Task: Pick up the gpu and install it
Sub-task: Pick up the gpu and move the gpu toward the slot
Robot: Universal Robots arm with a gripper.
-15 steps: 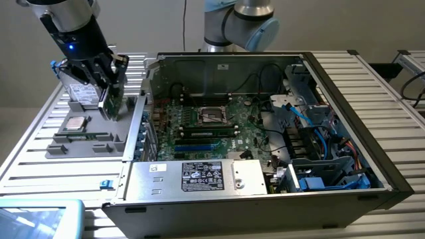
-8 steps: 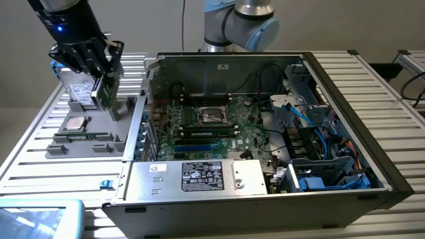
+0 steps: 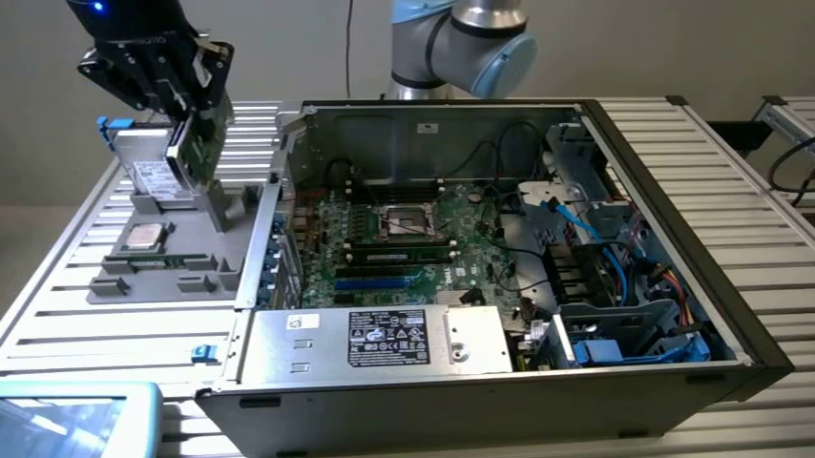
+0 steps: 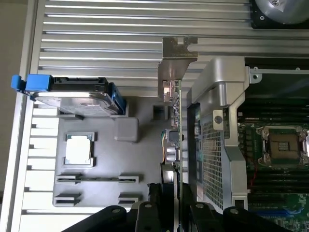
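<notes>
**Exterior view, then wrist view: card gripped upright beside the open computer**

Exterior view: in the upper left of the frame, the black gripper (image 3: 191, 100) hangs over a grey parts tray (image 3: 191, 272). Its fingers are part-way closed and pinch the gpu (image 3: 204, 153), which hangs on edge with its green face showing. The card's lower end is right at an upright post of the tray; I cannot tell whether they touch. Just behind the card a silver drive (image 3: 151, 172) with blue clips stands in the tray. A square processor chip (image 3: 147, 236) lies flat in the lower left part of the tray. The open computer case (image 3: 713, 286) takes up the centre and right of the frame, with its green motherboard (image 3: 407, 243) exposed and a labelled power supply (image 3: 382, 339) along the lower edge. The arm's base (image 3: 452, 43) rises at the top centre.

Wrist view: the gripper (image 4: 170, 188) clamps the gpu (image 4: 173, 140) edge-on, one finger on each face. The card's silver end bracket (image 4: 175, 60) is at the end far from the fingers. The card hangs between the grey parts tray (image 4: 120, 164) and the case wall (image 4: 217, 145). The silver drive (image 4: 79, 99) and the processor chip (image 4: 78, 147) sit in the tray. Beyond the wall is the processor socket (image 4: 282, 147).
</notes>
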